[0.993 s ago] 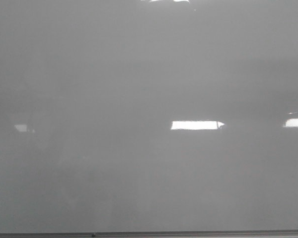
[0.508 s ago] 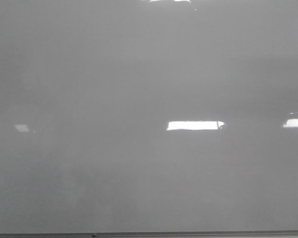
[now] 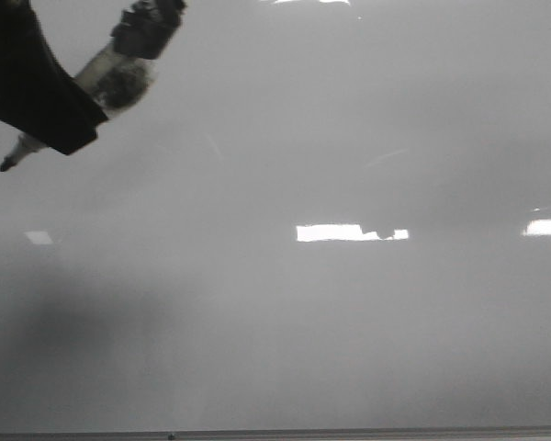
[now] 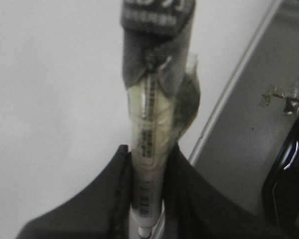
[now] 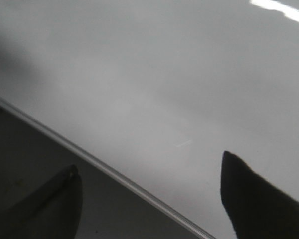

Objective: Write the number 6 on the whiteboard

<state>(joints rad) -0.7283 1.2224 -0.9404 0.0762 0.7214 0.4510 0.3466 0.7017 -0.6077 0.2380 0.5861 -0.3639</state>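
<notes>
Glossy pale grey whiteboard is filling the front view, with bright rectangular light reflections glaring across its middle and a thin dark frame edge running along the bottom. At the upper left corner of that view the left gripper is showing as a dark wedge, and it is clamping a marker whose dark tip is pointing down and to the left, close to the board; whether the tip is touching the surface cannot be told. The left wrist view is giving what the front view is not: the marker close up, its pale printed barrel pinched between two dark fingers, its far end dark grey with printed lettering, and the whiteboard lying behind it, with the frame edge and a darker surface beyond. The right wrist view is showing mostly the whiteboard, with the right gripper, its two dark fingertips standing wide apart and holding nothing, hanging over the board's lower edge. No drawn digit is showing on the board in any view, so the number 6 cannot be placed relative to either gripper.
</notes>
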